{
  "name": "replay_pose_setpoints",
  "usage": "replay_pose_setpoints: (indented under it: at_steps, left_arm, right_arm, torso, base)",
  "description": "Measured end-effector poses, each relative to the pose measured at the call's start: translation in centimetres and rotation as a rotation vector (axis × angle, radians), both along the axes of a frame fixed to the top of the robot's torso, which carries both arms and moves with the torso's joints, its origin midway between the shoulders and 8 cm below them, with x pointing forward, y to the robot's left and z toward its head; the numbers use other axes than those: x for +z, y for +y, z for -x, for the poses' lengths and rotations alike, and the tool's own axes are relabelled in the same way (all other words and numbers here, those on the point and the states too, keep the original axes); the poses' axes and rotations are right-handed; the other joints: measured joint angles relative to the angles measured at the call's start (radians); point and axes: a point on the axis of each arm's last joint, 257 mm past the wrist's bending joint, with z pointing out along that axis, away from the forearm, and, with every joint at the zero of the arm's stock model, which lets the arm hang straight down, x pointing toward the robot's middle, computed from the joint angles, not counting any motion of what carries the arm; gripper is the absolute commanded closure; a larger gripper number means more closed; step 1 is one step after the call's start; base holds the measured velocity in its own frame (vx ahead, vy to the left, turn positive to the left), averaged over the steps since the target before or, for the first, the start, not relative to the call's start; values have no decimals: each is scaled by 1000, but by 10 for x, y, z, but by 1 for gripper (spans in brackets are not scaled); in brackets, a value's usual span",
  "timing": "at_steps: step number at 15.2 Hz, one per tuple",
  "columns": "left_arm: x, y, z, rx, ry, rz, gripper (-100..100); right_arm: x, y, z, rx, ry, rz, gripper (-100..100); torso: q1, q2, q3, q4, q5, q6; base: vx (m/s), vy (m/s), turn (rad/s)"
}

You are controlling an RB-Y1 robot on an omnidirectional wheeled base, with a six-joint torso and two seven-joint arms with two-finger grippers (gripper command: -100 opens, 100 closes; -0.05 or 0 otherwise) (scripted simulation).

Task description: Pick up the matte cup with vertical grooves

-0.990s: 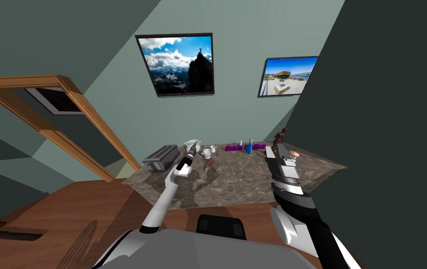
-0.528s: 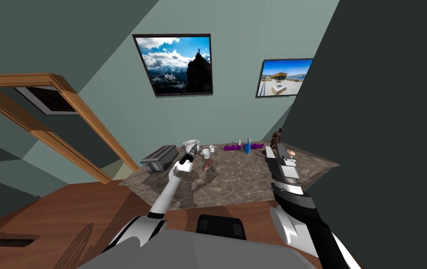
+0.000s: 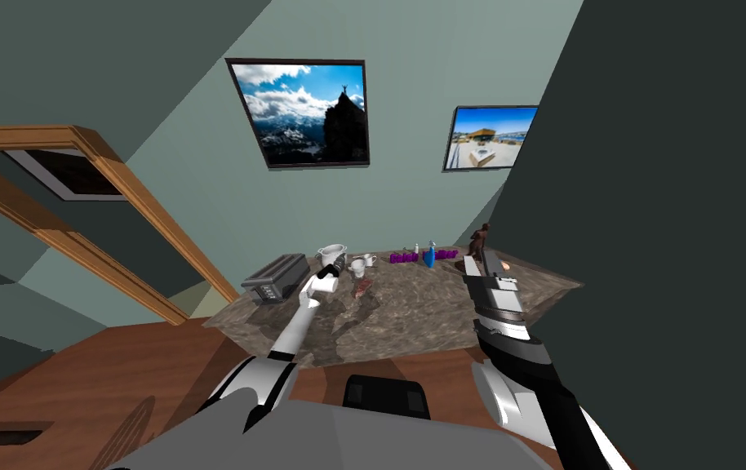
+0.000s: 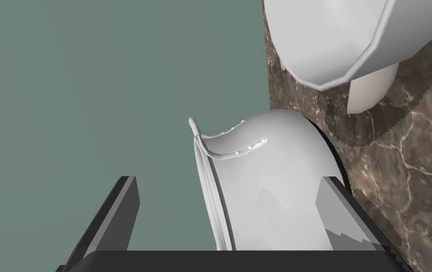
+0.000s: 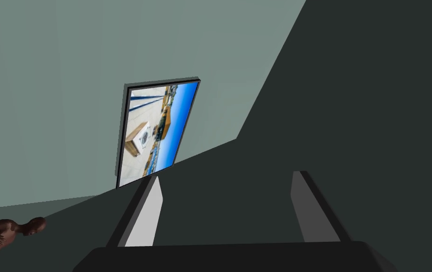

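The left gripper (image 4: 229, 180) is out at the far-left part of the marbled brown table (image 3: 437, 314), just right of the grey toaster (image 3: 276, 277). Its fingers are spread, with a smooth-looking white pot (image 4: 276, 189) between them. The pot sits low in the middle of the left wrist view, standing on the tabletop by its edge. One finger overlaps the pot's side, touching or not I can't tell, while the other stands clear of the rim. A faceted white vessel (image 4: 333, 42) stands near the pot, at the upper right of that frame. The right gripper (image 5: 228, 178) hangs over the table's right side, right of centre in the head view, fingers spread apart.
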Motion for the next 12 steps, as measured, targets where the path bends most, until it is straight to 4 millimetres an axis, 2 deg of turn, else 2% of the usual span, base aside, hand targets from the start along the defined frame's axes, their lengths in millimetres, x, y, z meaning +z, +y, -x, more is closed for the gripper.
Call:
replay_pose_setpoints:
  at_steps: [12]
  left_arm:
    - [-35, 4, -21, 34, 265, 38, -100]
  right_arm:
    - [0, 0, 0, 0, 0, 0, 0]
  torso:
    - [0, 0, 0, 0, 0, 0]
  base:
    - [-2, -8, -37]
